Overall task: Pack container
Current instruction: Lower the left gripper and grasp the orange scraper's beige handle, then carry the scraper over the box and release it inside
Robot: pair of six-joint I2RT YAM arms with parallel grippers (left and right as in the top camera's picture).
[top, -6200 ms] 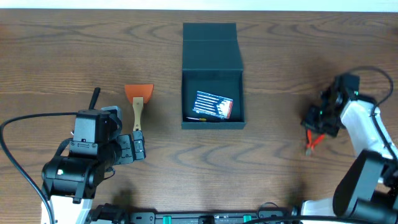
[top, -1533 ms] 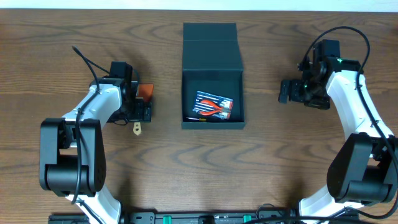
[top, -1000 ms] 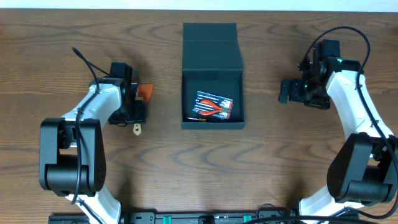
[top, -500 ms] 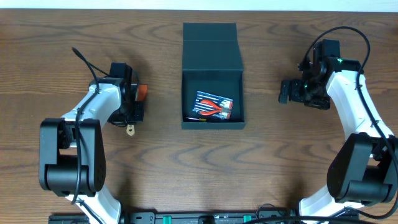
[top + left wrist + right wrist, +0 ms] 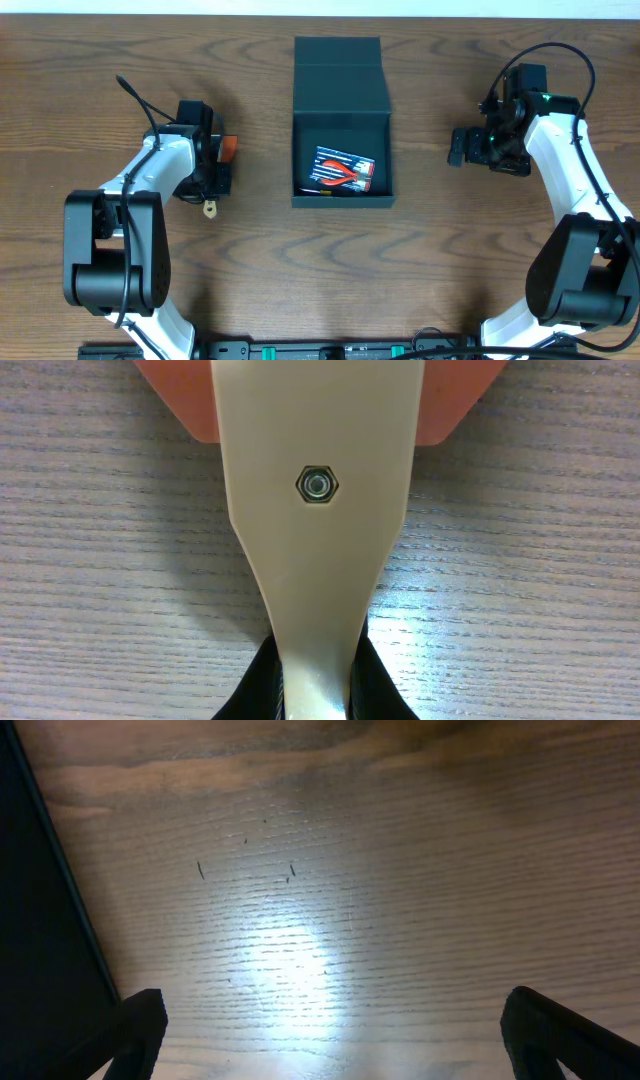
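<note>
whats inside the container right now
The open container holds red-handled pliers lying on a blue-and-white striped packet. Anything beneath the packet is covered.

A matte teal-black cardboard box reads dark against the brown wood-grain table, its streaked grain paling to grey-brown under the wrist cameras' glare. Inside the box, a dark card striped in white carries a red-orange tool. The flat cream-handled scraper has an orange blade and a silvery hex nut. The left gripper has black fingers. The left arm and right arm are white and black.
</note>
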